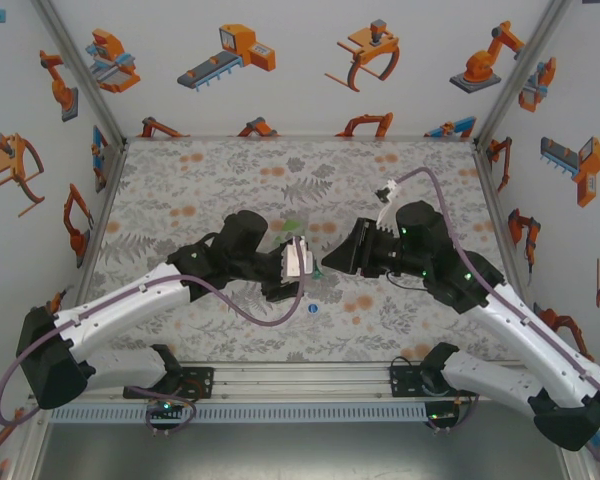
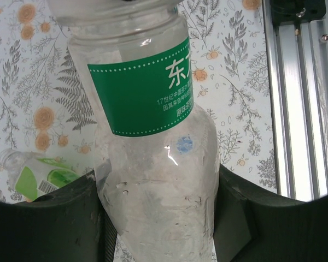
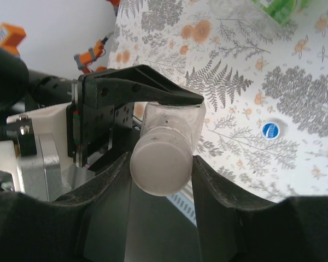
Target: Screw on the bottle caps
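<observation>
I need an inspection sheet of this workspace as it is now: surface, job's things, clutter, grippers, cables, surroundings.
Surface: patterned mat, fern and orange-spot print.
Job's things: green-label bottle held; white cap on its neck; blue cap loose on the mat; second bottle lying on the mat.
Clutter: nothing seen.
Grippers: left gripper shut on the green-label bottle; right gripper shut on the white cap.
Cables: purple cable loops beside the left arm; right arm's cable arcs above the mat.
Surroundings: walls with orange robot pictures; aluminium rail at near edge.
</observation>
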Motion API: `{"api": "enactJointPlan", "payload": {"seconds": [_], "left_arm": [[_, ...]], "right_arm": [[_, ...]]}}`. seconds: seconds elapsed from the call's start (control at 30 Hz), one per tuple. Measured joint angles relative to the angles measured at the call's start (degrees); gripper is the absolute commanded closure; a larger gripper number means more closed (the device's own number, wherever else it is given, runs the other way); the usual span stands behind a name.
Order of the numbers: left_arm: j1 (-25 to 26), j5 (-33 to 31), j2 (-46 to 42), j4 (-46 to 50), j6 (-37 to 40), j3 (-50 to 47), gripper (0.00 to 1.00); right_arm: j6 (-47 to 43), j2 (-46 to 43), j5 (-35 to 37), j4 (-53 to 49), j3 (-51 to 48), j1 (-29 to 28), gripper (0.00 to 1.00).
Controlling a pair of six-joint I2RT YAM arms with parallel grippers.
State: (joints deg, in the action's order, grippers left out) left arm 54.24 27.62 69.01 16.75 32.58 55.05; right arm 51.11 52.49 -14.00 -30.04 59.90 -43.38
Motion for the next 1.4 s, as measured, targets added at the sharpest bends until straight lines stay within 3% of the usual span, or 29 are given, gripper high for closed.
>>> {"api": "enactJointPlan", "payload": {"seconds": [0.17,0.33,0.67,0.87,1.17,1.4], "left_arm": [[0.0,0.0,0.3,-0.6,0.0,0.0,1.00],[0.5,2.0,0.3,-4.2,0.2,0.0,1.00],[0.5,2.9,0.3,-5.4,0.2,0.0,1.00],[0.5,4.0,0.3,-5.0,0.6,0.1,1.00],[0.5,6.8,0.3,-3.4,1.0,0.6,1.00],[0.5,8.3,0.3,-2.8,1.1,1.1,1.00]], "right_arm": [[4.8,-0.9,1.3,0.7,-1.2,0.0,0.47],[4.0,-0.6,1.7,0.5,-1.0,0.0,0.28],[-9.7,-0.5,1.9,-5.6,6.7,0.0,0.25],[-28.8,-1.3,-0.1,-9.0,10.5,0.0,0.29],[-69.4,1.7,-15.0,-19.0,19.4,-0.1,0.31],[-86.8,7.9,-21.9,-25.3,23.4,-0.1,0.32]]}}
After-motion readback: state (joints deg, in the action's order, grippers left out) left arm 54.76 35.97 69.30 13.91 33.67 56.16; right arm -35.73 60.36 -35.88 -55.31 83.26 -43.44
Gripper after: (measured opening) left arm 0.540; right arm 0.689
